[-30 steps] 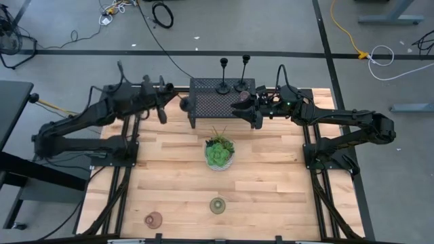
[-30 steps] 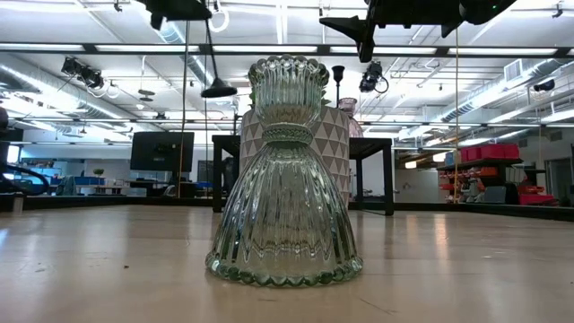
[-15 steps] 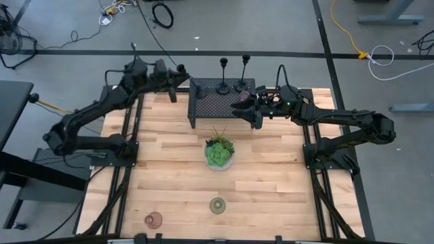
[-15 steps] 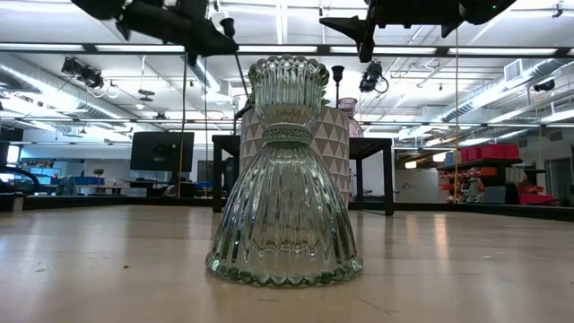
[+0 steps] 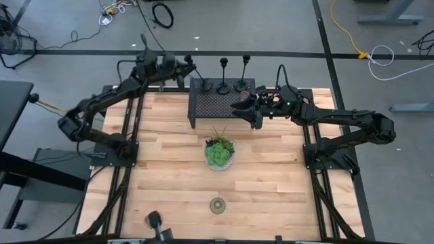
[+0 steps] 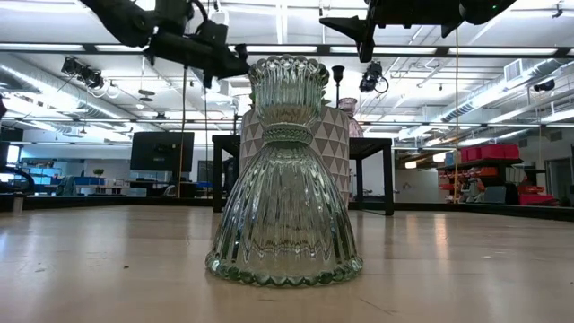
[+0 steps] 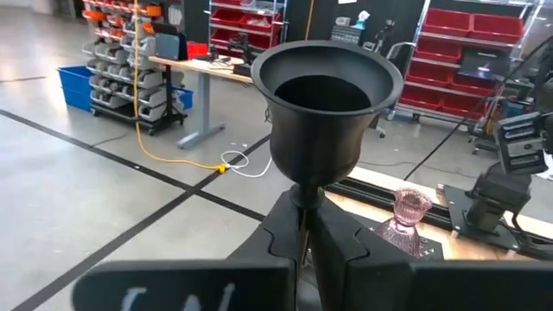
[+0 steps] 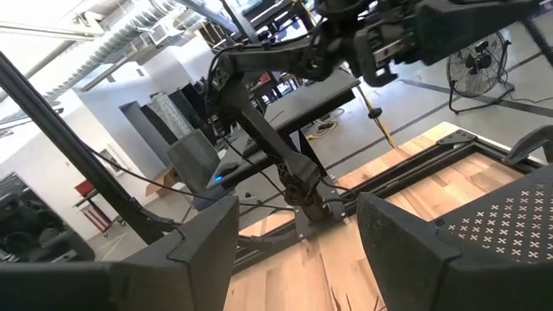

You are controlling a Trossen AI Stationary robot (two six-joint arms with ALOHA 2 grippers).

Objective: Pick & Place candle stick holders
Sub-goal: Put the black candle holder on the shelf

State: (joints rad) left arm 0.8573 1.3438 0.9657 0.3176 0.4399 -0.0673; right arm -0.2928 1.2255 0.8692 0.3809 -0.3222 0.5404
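— Changed?
— Left fingers (image 7: 341, 246), clamped on the stem of a slim black metal candle stick holder (image 7: 327, 112), cup just above them, carried from beside the black mesh rack (image 5: 217, 102) to its rear corner.
— Right fingers (image 8: 203, 250)?
— Spread wide, empty, over the rack. Placement probably next.

left end effector (image 5: 184, 66) swung to rack (image 5: 220, 102) rear, apparently carrying holder (image 7: 327, 112)

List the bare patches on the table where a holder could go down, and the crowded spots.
Free: wood left of the plant bowl up to the table's left edge, and right of it below the right end effector. Also right of the green glass cup. Crowded: back edge, with the mesh rack, two black holders, and the left end effector gripping a third.
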